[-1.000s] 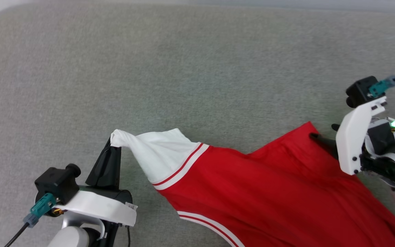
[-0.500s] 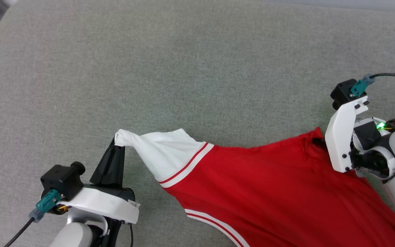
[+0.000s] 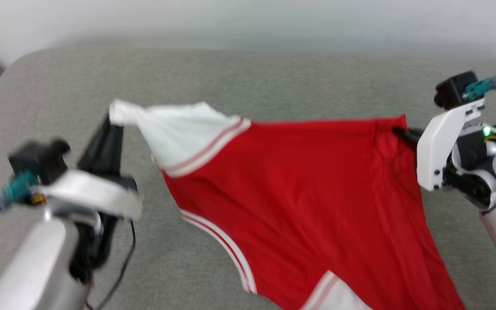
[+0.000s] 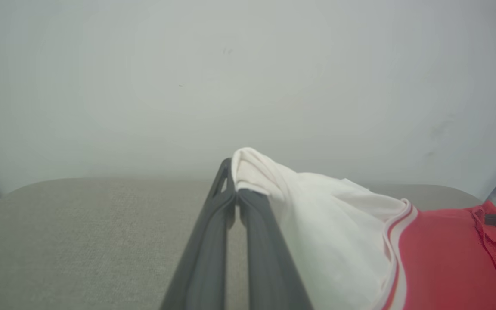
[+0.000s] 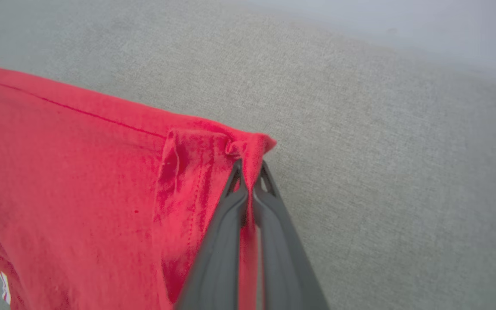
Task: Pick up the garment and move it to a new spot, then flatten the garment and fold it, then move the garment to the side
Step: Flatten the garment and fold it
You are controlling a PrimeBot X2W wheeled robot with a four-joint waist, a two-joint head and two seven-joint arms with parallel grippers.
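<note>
Presently the garment is held over the grey cushion. Its long axis is stretched taut across the head view, with the white sleeve toward the robot's left, a red corner toward its right, and the body drooping nearward. The sleeve tip is pinched in the closed left gripper. The red corner is clamped in the closed right gripper.

Head view: high, downward. Wrist views: close along fingers. Shared: garment.
</note>
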